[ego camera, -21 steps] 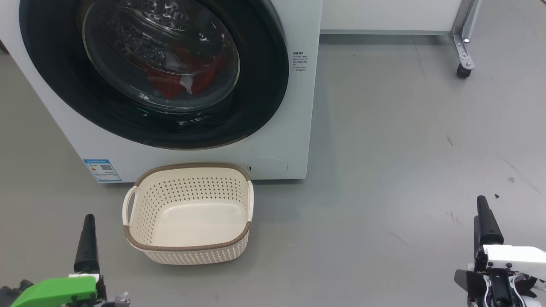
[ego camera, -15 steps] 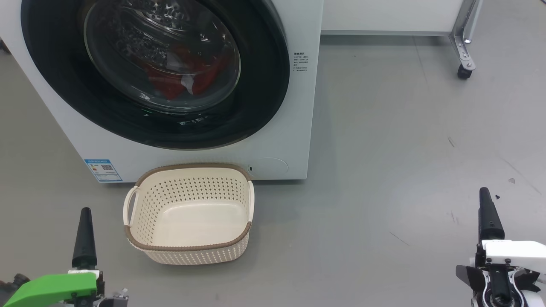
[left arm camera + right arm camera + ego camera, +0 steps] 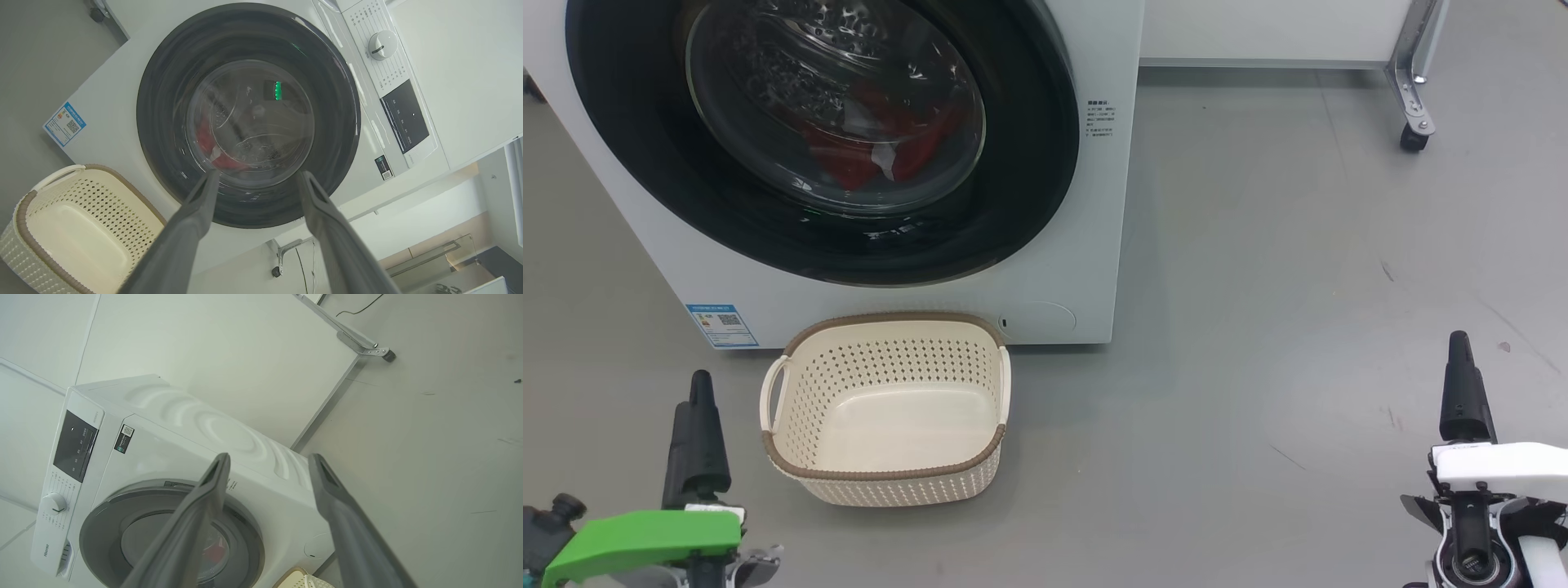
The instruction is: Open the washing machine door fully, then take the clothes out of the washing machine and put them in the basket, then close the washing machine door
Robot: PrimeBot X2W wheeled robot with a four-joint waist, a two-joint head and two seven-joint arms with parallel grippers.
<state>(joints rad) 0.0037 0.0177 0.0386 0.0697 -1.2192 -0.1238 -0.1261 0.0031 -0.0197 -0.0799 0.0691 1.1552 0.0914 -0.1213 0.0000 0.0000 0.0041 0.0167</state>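
From the head view, the top of the washing machine (image 3: pixel 1086 269) is cut off. The washing machine door (image 3: pixel 1029 188) is shut. The clothes (image 3: pixel 849 167) are inside, behind the glass. Shine on the glass makes them hard to see: red, with a white bit that may be a stripe. The basket (image 3: pixel 882 317) sits on the floor just in front of the machine. The left gripper (image 3: pixel 698 390) and right gripper (image 3: pixel 1459 347) are seen from the side, so the gap between their fingers is hidden.

In the left wrist view, the jaws are wide apart, holding nothing and touching nothing. They point at the door. The basket is cut off at the corner.

In the right wrist view, the jaws are also wide apart and hold nothing. One finger hides part of the door. Only a tiny bit of the basket peeks in.
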